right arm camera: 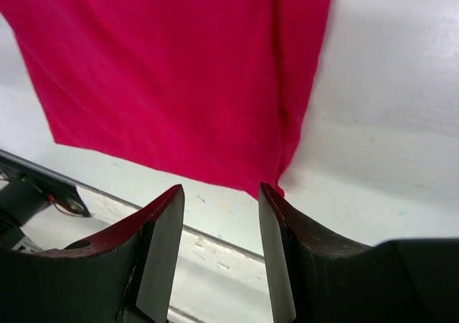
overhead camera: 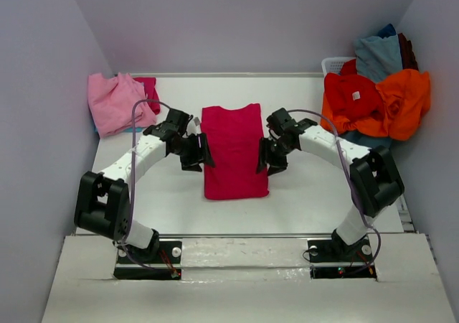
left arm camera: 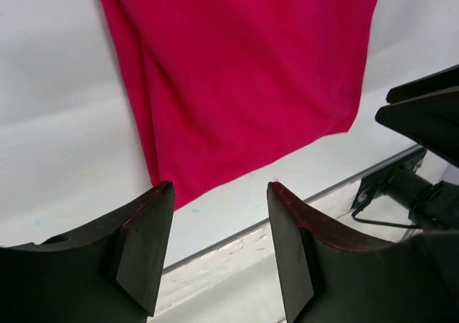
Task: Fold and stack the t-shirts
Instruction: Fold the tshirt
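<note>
1. Left end effector (left arm camera: pixel 219 194): jaws parted, nothing in them, just beside the left edge of the crimson t-shirt (left arm camera: pixel 244 72).
2. Right end effector (right arm camera: pixel 219 194): same deal, open and empty, by the shirt's right edge.
3. The shirt's folded into a long strip, flat mid-tabletop (overhead camera: pixel 308 194).
4. Far left there's a crumpled pink tee (overhead camera: pixel 115 102). Far right, an orange tee (overhead camera: pixel 405 97) and a red tee (overhead camera: pixel 351 97) are heaped over a white basket (overhead camera: pixel 333 64).

White worktop (overhead camera: pixel 308 201), faintly scuffed; plain pale grey walls (overhead camera: pixel 244 21) on three sides; soft, even light.
</note>
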{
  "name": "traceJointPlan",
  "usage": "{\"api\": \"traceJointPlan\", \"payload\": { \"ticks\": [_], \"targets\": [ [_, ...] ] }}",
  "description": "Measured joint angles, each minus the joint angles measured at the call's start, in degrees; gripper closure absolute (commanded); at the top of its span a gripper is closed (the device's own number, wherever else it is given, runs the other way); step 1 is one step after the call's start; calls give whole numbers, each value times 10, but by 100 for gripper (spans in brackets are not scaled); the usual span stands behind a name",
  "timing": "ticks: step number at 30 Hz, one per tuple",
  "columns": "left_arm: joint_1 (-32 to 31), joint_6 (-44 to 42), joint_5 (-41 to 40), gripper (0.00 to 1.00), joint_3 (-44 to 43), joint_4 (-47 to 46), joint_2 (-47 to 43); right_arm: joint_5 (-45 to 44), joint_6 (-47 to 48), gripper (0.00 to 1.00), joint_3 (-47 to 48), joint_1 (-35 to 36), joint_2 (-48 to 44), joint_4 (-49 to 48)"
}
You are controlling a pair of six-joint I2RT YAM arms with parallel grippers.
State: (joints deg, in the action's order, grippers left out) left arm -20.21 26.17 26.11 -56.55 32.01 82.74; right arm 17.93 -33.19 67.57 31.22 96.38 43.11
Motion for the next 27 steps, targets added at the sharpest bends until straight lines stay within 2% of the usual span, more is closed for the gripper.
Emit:
{"api": "traceJointPlan", "payload": {
  "ticks": [4,9,27],
  "targets": [
    [5,-2,0,34,-47,-5,37,-14,0,49,48,0,23,2],
    [15,-11,3,35,-54,-4,68,-17,1,49,59,0,46,6],
    [23,-18,49,38,28,-26,76,-20,2,50,36,0,53,12]
  ]
}}
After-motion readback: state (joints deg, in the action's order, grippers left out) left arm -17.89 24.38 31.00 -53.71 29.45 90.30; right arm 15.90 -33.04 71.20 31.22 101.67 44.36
